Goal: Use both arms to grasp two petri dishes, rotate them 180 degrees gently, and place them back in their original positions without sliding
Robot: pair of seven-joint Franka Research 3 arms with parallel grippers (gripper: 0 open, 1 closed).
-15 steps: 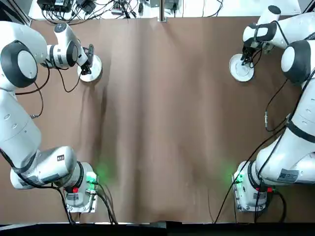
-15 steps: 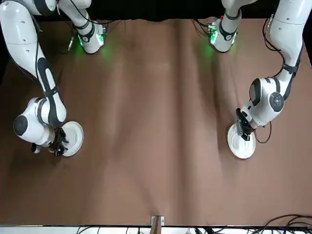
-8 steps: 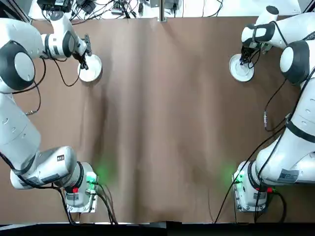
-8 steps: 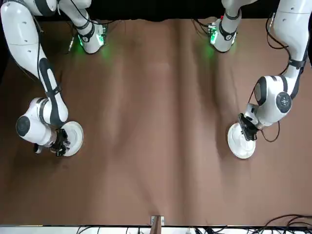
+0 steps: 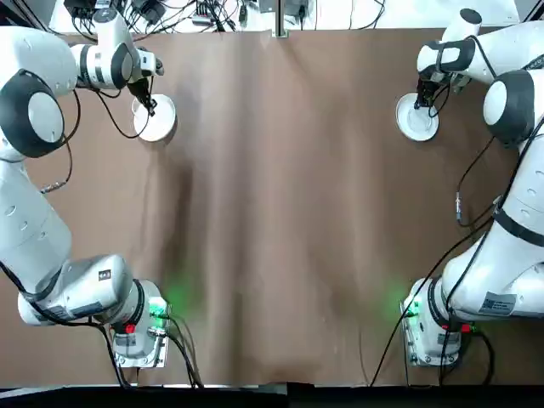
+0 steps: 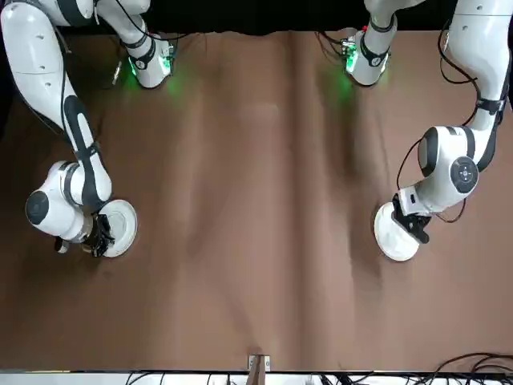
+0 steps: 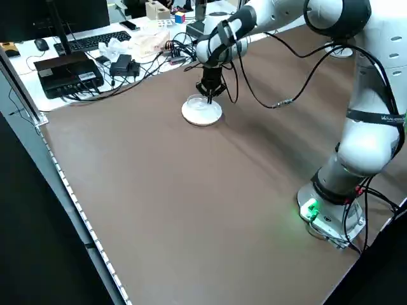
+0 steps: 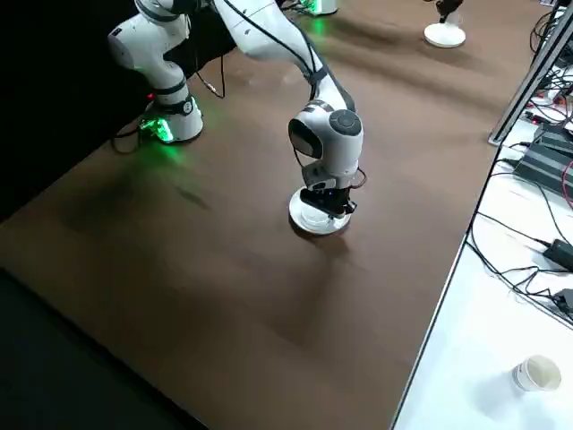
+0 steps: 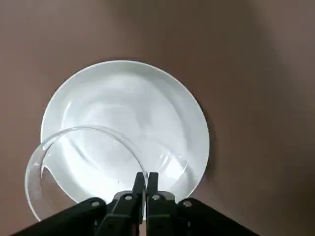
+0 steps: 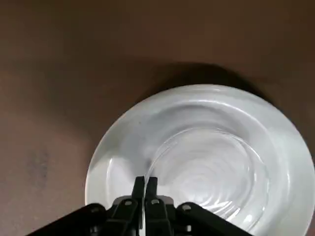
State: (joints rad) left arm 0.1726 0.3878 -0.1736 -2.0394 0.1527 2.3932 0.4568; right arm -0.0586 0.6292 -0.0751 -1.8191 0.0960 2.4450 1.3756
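Your left gripper has its two fingers pinched close together on the thin clear rim of a petri dish. That dish is a see-through glass ring, and it is held up above a round white plate that spreads out past the fingertips. The glass ring hangs over one edge of the plate instead of sitting in the middle, so it looks like it has been lifted off the plate. I think the fingers hold just the rim because the wall is so thin, and a small pinch lets you turn the dish without pushing it around. Your right gripper does the same job on the other petri dish. Its fingers are also pinched nearly shut on the near rim, and this clear dish sits well inside its own white plate, beyond the fingertips. Both arms reach far out to the far corners of the brown table, each wrist bent so the fingers point straight down over its dish. From above, the left gripper stands at the edge of its plate and the right gripper stands over its plate. You seem to be partway through the gentle turn, so go slowly and keep the left dish steady.
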